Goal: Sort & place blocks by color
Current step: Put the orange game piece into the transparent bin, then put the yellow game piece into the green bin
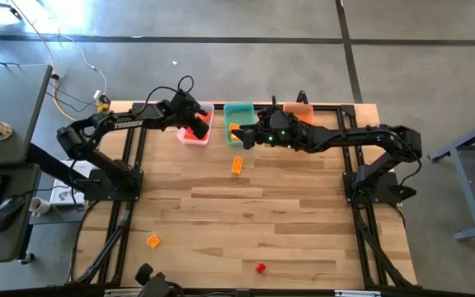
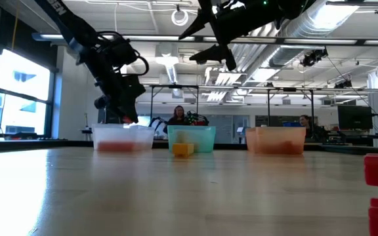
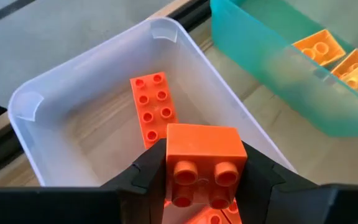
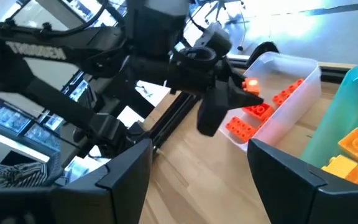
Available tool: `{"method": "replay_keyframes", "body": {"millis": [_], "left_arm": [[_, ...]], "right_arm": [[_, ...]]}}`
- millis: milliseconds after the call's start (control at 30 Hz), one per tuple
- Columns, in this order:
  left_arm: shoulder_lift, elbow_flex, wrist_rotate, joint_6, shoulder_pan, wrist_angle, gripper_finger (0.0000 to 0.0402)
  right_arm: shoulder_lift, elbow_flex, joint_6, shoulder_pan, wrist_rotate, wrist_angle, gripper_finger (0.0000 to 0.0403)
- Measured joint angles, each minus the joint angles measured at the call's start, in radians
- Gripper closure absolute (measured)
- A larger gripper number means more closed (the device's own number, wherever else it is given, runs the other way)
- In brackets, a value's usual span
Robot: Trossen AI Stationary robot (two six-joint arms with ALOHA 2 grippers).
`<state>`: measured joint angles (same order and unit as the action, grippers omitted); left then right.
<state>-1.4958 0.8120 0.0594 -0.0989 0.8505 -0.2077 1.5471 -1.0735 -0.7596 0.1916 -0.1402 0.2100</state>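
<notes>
- The left gripper [image 3: 201, 186] is clamped on an orange-red square brick [image 3: 202, 163] and hangs above the clear bin [image 3: 23, 106], whose floor already holds an orange-red oblong brick [image 3: 153, 107].
- The brick sits near the clear bin's wall on the teal bin [image 3: 272, 74] side, so a release with any sideways drift could catch the rim and tip the brick onto the surface [image 1: 287, 214].
- A drop from this height could make the brick bounce off the bricks already inside and hop out.
- The right gripper [image 4: 197, 180] has its jaws apart and holds nothing; it hovers over the teal bin just beside the left arm, so the two arms could brush if either swings toward the other.
- Yellow-orange bricks [image 3: 319, 45] lie in the teal bin; an orange bin [image 1: 300, 111] stands beyond it.
- Three blocks remain loose on the surface: one orange brick [image 1: 237, 164] near the bins, another [image 1: 153, 241] and a red brick [image 1: 261, 268] well apart at the near edge, a long reach.
- Orange-red and red look alike, so a mis-sort is a fair risk.
</notes>
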Motion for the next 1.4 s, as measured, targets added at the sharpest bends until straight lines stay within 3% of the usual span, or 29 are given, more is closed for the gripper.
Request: {"method": "replay_keyframes", "body": {"millis": [600, 900, 1133, 1400], "left_arm": [[-0.006, 0.000, -0.034, -0.047, 0.000, -0.006, 0.0203], [-0.006, 0.013, -0.051, -0.047, 0.000, -0.030, 0.0166], [-0.006, 0.162, -0.049, 0.025, -0.003, -0.200, 0.0169], [-0.001, 0.348, -0.048, 0.042, -0.003, -0.398, 0.0169]], "right_arm": [[0.000, 0.000, 0.009, -0.062, -0.052, -0.006, 0.0153], [0.000, 0.000, 0.099, -0.085, -0.055, -0.013, 0.0153], [0.000, 0.000, 0.267, -0.090, -0.032, -0.012, 0.0153], [0.001, -0.021, 0.273, -0.067, -0.040, 0.003, 0.0153]]}}
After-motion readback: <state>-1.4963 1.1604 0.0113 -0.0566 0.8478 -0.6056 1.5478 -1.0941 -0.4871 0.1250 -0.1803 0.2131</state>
